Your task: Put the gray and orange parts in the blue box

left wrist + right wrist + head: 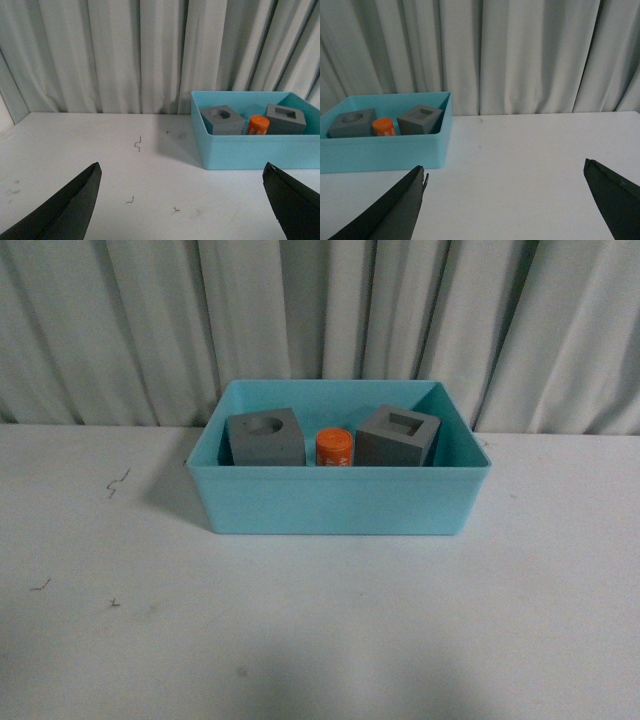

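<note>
Three parts point(335, 445) inside box point(338, 502)

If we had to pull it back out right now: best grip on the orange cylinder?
Probably from straight above, gripper closing on the upper sides of the orange cylinder. It stands upright in the blue box, wedged between the round-recess cube and the square-recess cube, so close front-to-back; the box walls block any side approach.

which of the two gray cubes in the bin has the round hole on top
The gray cube on the left of the orange cylinder; the right cube has a square recess.
</note>
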